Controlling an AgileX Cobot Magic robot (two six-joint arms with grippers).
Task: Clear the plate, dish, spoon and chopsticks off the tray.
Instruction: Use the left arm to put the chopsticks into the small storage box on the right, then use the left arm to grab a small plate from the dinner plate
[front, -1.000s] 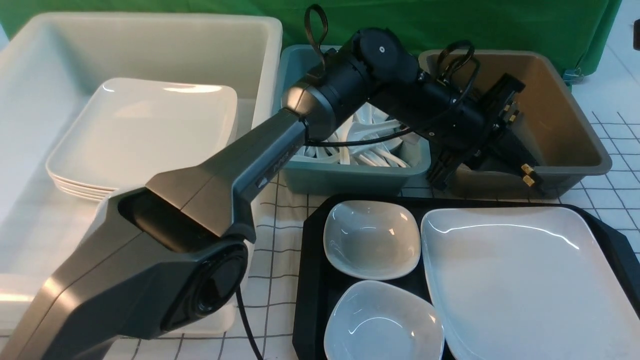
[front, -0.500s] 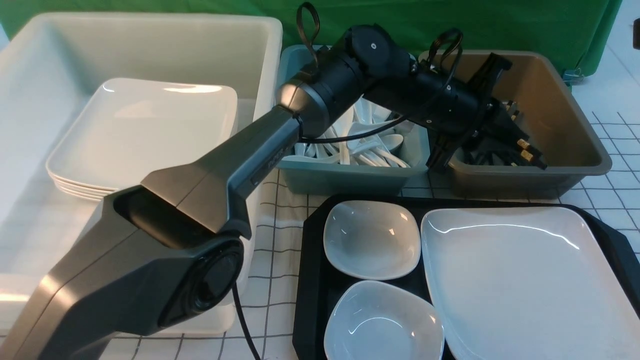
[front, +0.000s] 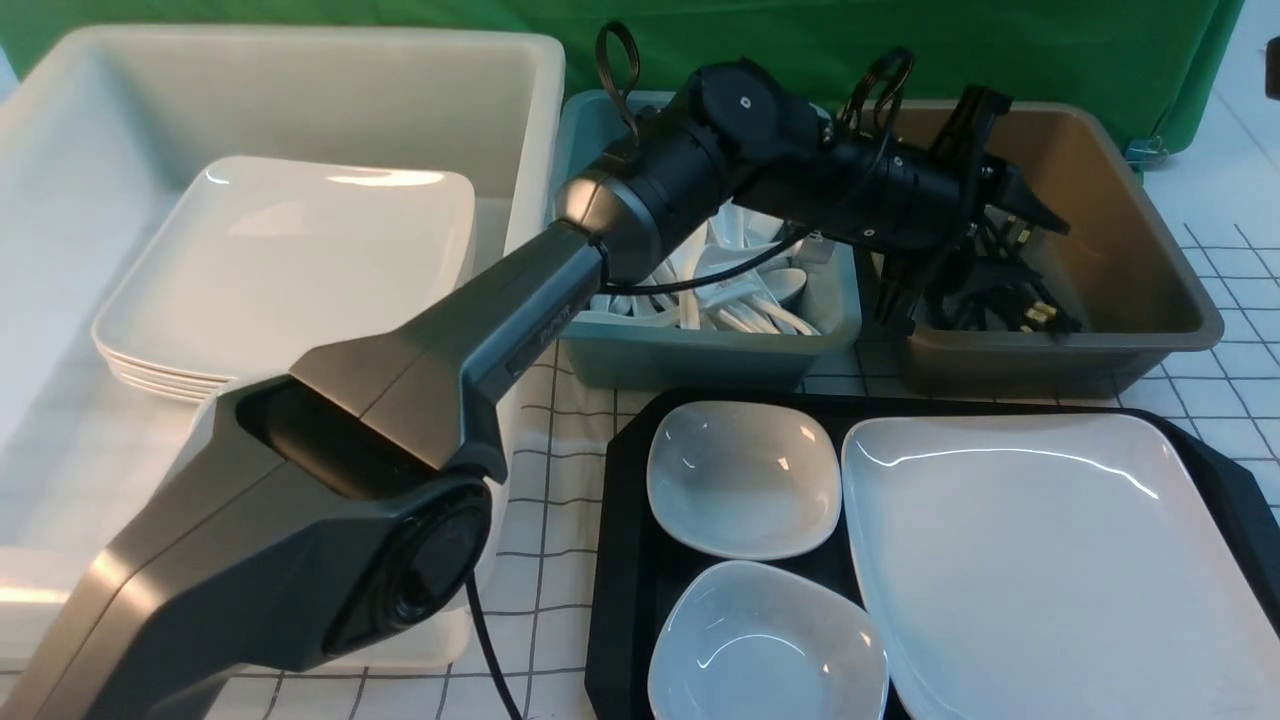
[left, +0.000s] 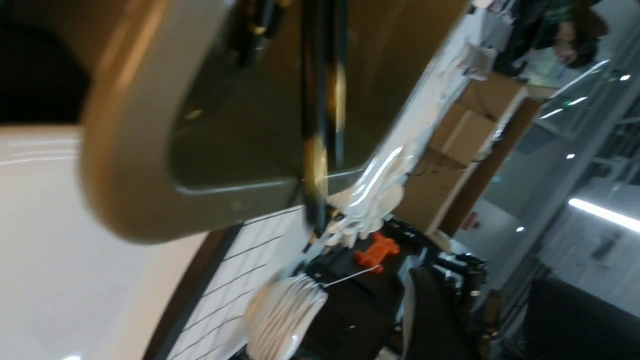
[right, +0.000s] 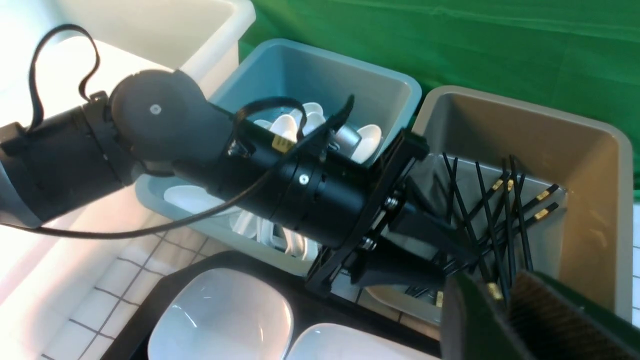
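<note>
Looking over the front view, found the left hand (front: 1030, 250) hanging above the brown tub (front: 1130, 230) with fingers spread, pinching nothing – chopsticks (front: 1010, 305) lying in that tub just below. Reckoned those light, stiff and slick, best nipped mid-length as a pair. Saw the plate (front: 1050, 560) sitting on the tray (front: 625, 560), just beside the far dish (front: 743, 478) and the near dish (front: 768, 645). Figured it glossy, slippery, brittle and heavier than the rest – would go for the raised rim, not the flat middle. Got most of the plate only from the front; got the heap of sticks from both the front and the right wrist view, and the right hand (right: 492, 295) only from the right wrist view. Called that one slightly parted.
</note>
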